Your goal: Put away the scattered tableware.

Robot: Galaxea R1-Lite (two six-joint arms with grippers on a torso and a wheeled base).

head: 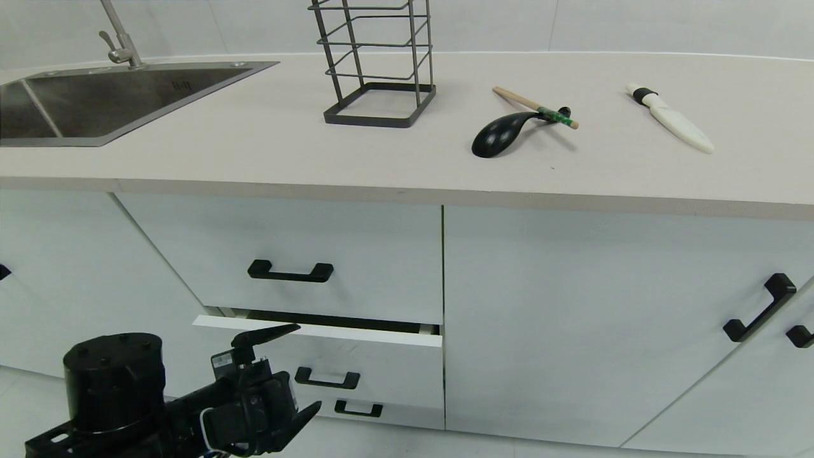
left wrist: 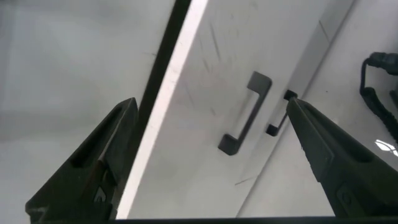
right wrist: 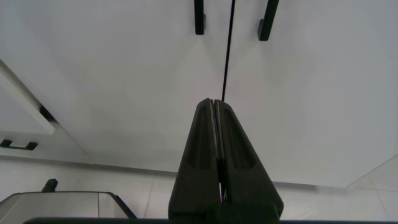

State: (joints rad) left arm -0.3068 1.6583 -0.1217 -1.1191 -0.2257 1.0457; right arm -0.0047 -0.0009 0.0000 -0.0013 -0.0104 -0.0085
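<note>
I log drawer-opening in hand: drawer (head: 381, 356) ajar, left gripper (head: 306, 367) spread wide before its handle (head: 326, 380), right gripper (right wrist: 217, 106) pressed together (empty), spoon (head: 499, 135), chopsticks (head: 518, 98) and knife (head: 673, 119) lying on the countertop (head: 254, 140); next, I judge, I must close on that handle and pull

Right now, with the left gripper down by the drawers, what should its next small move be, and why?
Probably ease the left gripper forward so its open fingers straddle the handle of the middle drawer. That drawer is only ajar, the handle sits just ahead of the fingers, and the spoon, chopsticks and knife lie on the counter.
</note>
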